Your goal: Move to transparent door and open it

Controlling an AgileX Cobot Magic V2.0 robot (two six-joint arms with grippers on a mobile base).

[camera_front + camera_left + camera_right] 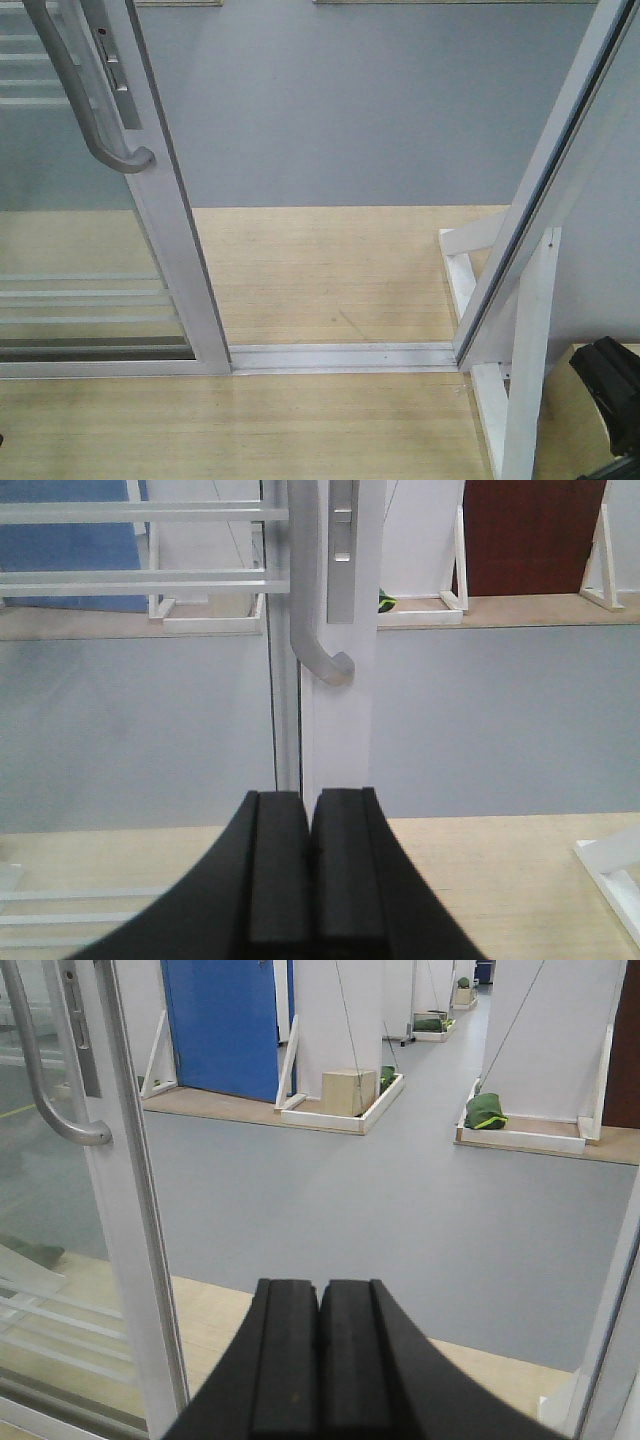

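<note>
White-framed clear-glass transparent door (150,190) with curved grey handle (95,110); left tool (310,865) and right tool (320,1355) closed, empty.

Our black grippers, matte all over

We see the left gripper (310,865) and right gripper (320,1355) alike: two flat, blocky black fingers (275,865) with a thin seam between, rising from a base that flares outward in smooth curves. A black part (610,390) shows in the front view.
</note>
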